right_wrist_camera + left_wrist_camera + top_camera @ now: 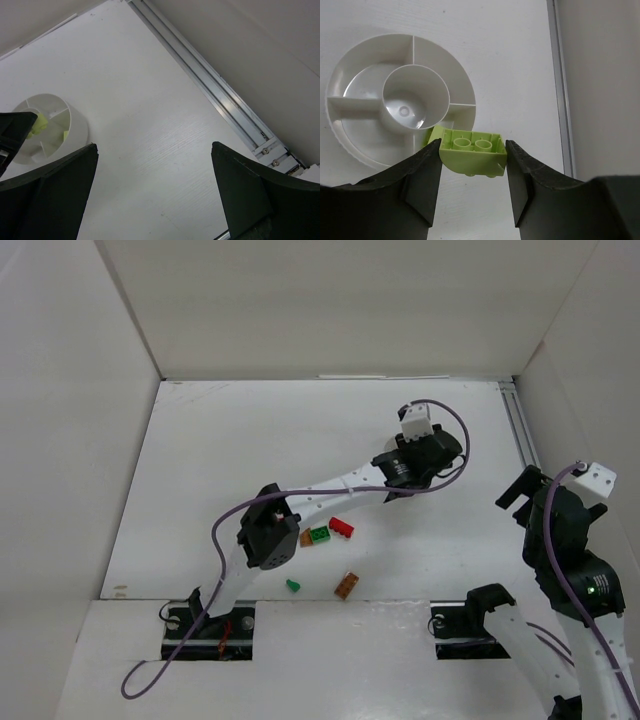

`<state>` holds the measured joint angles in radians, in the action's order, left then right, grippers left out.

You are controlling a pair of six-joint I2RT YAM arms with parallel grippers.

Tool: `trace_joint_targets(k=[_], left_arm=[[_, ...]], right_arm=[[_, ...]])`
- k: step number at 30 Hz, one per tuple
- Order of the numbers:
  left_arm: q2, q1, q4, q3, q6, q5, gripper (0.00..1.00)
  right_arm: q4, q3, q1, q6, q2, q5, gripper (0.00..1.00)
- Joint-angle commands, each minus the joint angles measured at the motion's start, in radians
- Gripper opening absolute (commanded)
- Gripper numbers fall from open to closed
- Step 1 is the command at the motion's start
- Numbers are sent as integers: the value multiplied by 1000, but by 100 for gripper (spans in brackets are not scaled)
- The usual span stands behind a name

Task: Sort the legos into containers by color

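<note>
Pale yellow-green brick [470, 161] sits pinched in the left gripper [472, 150], its 2 black fingers [422, 175] pressing on the short ends. The brick's long axis spans the gap from finger to finger. Its hollow underside (2 round tubes side by side) faces the wrist camera, and its curved face points down and away.

It hangs over the rim of the round white dish [350, 145], on the side nearest the aluminium rail [560, 100] at the worktop's right edge. A second pale piece [433, 135] of the same colour lies just behind it in the wedge below the dish's central hub [415, 97]; I cannot tell whether the 2 touch. The other wedges in sight hold nothing. In the top view the dish is hidden under the left wrist, toward the far right of the worktop [230, 440].

The right gripper [154, 150] has its fingers spread wide over bare worktop, with nothing between them, near the right edge.

Near the middle of the near edge lie 5 loose bricks. A brown brick [306, 537], a green brick [320, 534] and a red brick [341, 528] form a close row, the red one slanting. Nearer the edge are a small green piece [294, 585] and an orange-brown brick [347, 585] lying on a diagonal.
</note>
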<state>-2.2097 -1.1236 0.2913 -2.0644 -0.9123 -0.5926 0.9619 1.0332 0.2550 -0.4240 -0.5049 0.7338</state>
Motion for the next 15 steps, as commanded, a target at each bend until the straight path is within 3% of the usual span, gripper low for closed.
trace_joint_targets(k=[1,8,15], left_arm=[[-5,2,20,-43,-86,-24,27],[-42,2,54,-43,-149,-53,27],[-51,2,83,-53,-198,-81,39]], right_arm=[[8,34,-3,-9,9,30,99],[8,25,-3,-9,19,30,99],[8,25,-3,-9,28,39,99]])
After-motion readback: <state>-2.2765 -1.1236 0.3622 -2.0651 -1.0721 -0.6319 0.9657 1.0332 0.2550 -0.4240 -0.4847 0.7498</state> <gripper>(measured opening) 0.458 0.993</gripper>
